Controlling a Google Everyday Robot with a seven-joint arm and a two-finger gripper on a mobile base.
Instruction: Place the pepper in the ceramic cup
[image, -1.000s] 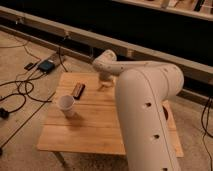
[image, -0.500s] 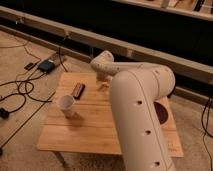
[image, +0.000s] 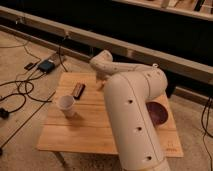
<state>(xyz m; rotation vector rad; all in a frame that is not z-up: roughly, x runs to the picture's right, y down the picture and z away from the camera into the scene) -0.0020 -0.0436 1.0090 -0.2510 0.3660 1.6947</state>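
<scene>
Looking across the worktop (image: 85, 131), you find the ceramic cup (image: 66, 105) standing upright, mouth open, just in front of a flat dark rectangular object (image: 78, 90), so it is ready to receive. The gripper (image: 101, 80) hangs by the far edge, apart from the cup; you cannot tell its state, since the arm (image: 131, 115) crowds it. The pepper does not show, probably hidden likewise. A dark purple bowl (image: 156, 113) sits beyond the arm.
</scene>
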